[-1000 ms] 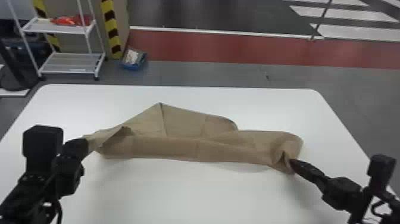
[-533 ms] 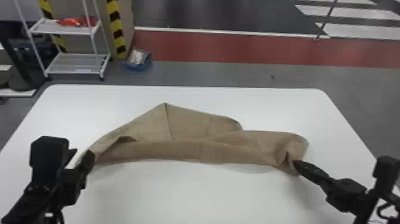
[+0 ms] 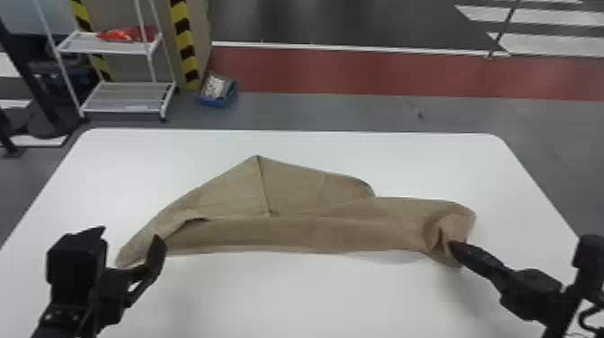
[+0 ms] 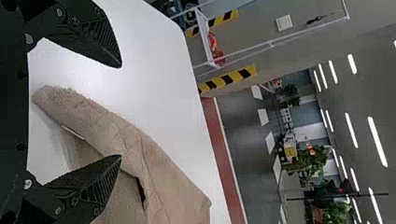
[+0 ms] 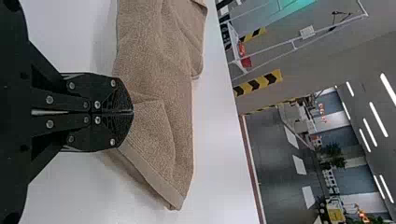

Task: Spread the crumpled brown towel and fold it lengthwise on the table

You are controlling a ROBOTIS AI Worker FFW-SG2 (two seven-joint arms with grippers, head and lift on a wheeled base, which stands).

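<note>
The job appears to be at the spreading step: a brown towel (image 3: 292,233) lies rumpled in a long, uneven band across a white bench (image 3: 287,301), and the lengthwise fold looks yet to be made. Its near edge runs fairly straight from side to side, while the far side rises to a blunt peak left of the middle, with loose layers overlapping beneath it.

The right hand (image 5: 132,112) has its two flat black fingers pressed together, seemingly pinching a gathered bit of cloth at the towel's right end, on the near side. Creases fan out from the fingertips, and a hemmed corner (image 5: 173,200) hangs past them, out of the grip.

The left hand (image 4: 121,111) is wide open and holds nothing. The towel's narrow left end lies in the space between its fingers as the left wrist view looks past them — whether either finger touches the cloth, I cannot tell.

The next move probably calls for the left hand to settle low around that narrow end and close on it, while the right hand keeps its pinch. With both ends held, the arms could lift and draw the towel taut, opening the doubled layers before any fold. The likely risk is a shallow bite on the left — the end could slip free, or only one layer might come up.
</note>
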